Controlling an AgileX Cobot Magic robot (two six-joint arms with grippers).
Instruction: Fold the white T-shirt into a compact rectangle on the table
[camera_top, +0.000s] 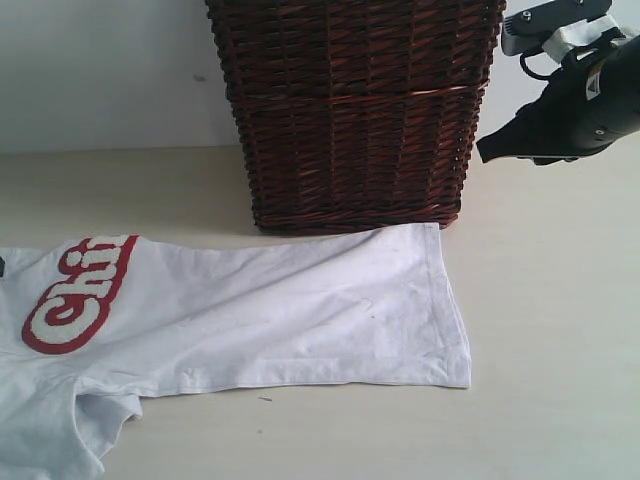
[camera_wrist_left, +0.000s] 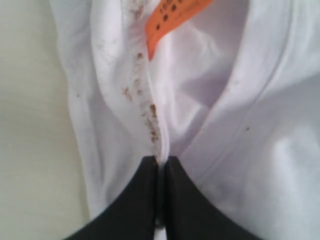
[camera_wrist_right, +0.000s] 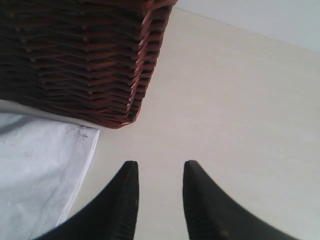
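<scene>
Lying flat on the matte beige table (camera_top: 550, 350), the soft white shirt (camera_top: 300, 310) shows puffy red-outlined letters, and its far edge sits just beside the stiff brown wicker basket (camera_top: 350, 110). My left gripper (camera_wrist_left: 161, 162) pinches a brown-speckled ridge of shirt near an orange tag (camera_wrist_left: 172, 15). My right gripper (camera_wrist_right: 160, 164) hangs over bare table beside the basket, jaws parted and empty.

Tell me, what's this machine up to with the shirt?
The left pincer is shut on a fold of the T-shirt near its orange tag. The right pincer hangs open above the table beside the basket, holding nothing. The T-shirt lies mostly spread out, not yet folded.
</scene>
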